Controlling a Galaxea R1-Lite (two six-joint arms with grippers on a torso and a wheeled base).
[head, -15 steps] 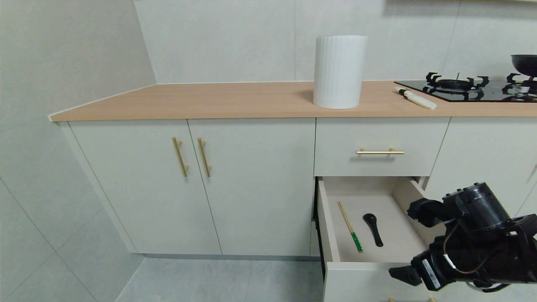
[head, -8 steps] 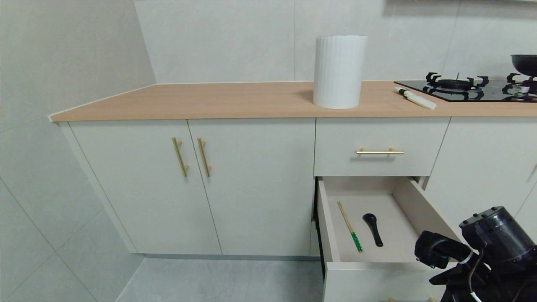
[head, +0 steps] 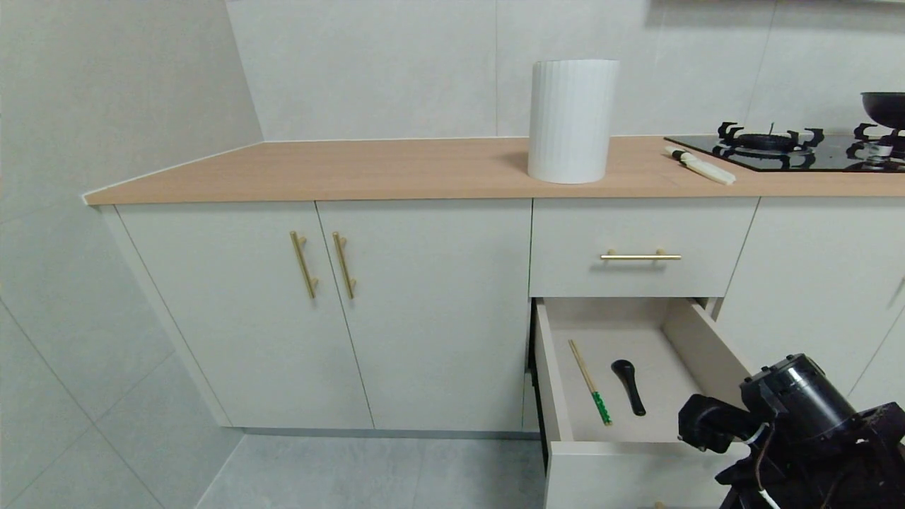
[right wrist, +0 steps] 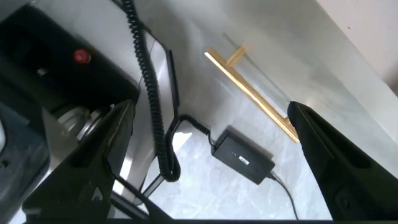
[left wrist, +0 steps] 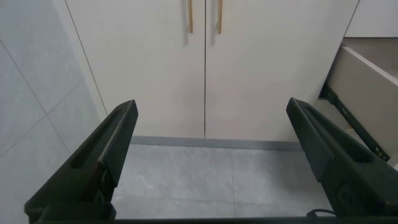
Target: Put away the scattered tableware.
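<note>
The lower drawer (head: 553,382) stands pulled out. On its floor lie a pair of wooden chopsticks with green ends (head: 591,391) and, just to their right, a black spoon (head: 628,386). A pale utensil with a dark band (head: 698,165) rests on the wooden countertop beside the stove. My right arm (head: 799,417) hangs low at the drawer's front right corner; its gripper (right wrist: 211,109) is open and holds nothing, facing the drawer front's gold handle (right wrist: 252,93). My left gripper (left wrist: 211,112) is open and holds nothing, low before the double cabinet doors (left wrist: 205,56).
A tall white ribbed cylinder (head: 571,120) stands on the countertop (head: 353,170) above the shut upper drawer (head: 640,247). A black gas stove (head: 799,148) with a pan is at the far right. A wall closes off the left. Grey floor tiles (left wrist: 186,186) lie below.
My right arm has dropped from beside the drawer's right wall to below its front right corner, then shifted slightly left. Drawer contents have not moved.
</note>
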